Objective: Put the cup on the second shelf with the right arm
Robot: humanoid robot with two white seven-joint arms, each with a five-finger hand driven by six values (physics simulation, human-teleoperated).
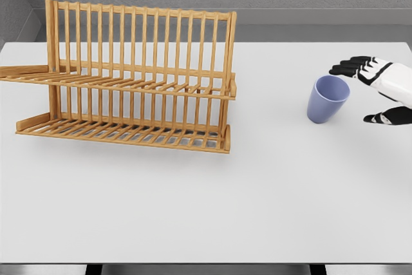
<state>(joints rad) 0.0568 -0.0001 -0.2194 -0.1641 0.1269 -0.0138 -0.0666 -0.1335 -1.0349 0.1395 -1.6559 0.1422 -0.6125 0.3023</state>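
A lavender-blue, tapered, handleless plastic cup (327,98) stands upright on the white bench (257,204), toward the right side and nearer its far edge than its near edge. Just to the right of it, the right hand (376,91), white with black fingers, comes in from the right edge of the head view. Its fingers (351,67) are spread and reach left past the far side of the cup's rim, while the thumb (380,118) sits on the near side, apart from the cup's wall; the hand holds nothing and a gap shows between it and the cup. Well to the left stands a slatted two-tier wooden dish rack (138,75), its upper shelf (129,85) and lower shelf (125,133) both bare.
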